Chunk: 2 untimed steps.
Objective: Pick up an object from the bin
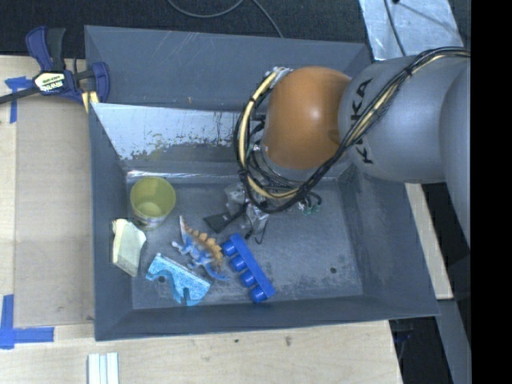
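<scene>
Yellow cup [152,198] (mouth up) near a pale sponge [128,247].

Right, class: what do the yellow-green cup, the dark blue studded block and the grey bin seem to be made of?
The yellow-green cup: probably plastic, smooth and evenly coloured. The dark blue studded block: likely moulded plastic, slightly glossy, bright spots on its studs. The grey bin: metal, matte, with scratches and scuffs on its back wall.

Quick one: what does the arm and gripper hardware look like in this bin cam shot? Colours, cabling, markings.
The arm is silver-grey with thick rounded links, and dark KUKA lettering runs along one link. A smooth orange dome cover caps the wrist. Black and yellow cables loop around that cover. The gripper below it is small and made of dark grey metal.
</scene>
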Tool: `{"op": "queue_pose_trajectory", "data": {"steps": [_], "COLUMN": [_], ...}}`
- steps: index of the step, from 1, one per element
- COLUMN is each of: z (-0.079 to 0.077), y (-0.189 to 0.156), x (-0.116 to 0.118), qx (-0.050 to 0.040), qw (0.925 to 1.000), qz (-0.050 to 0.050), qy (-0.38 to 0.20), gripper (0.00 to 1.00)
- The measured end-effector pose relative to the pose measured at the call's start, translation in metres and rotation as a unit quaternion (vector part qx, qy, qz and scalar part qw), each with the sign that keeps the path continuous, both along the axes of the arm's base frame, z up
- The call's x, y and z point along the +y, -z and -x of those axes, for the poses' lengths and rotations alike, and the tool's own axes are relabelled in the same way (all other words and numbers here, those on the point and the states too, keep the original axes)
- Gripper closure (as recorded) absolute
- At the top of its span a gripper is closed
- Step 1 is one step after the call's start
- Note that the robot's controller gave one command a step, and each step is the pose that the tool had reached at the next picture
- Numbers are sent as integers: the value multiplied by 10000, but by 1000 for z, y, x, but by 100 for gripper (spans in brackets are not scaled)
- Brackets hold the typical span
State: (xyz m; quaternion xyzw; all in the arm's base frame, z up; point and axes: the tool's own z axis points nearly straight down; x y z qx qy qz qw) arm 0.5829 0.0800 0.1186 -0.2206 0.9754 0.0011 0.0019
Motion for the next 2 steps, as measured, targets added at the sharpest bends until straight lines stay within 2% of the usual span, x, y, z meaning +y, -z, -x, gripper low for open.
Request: {"op": "queue_pose_trajectory", "data": {"steps": [1, 2], "z": [-1, 7], "y": [-31, -21], "x": [4, 5], "qx": [-75, 44], "qw": [10000, 9988], "qz": [-9, 1], "qy": [-2, -494], "gripper": [100, 100]}}
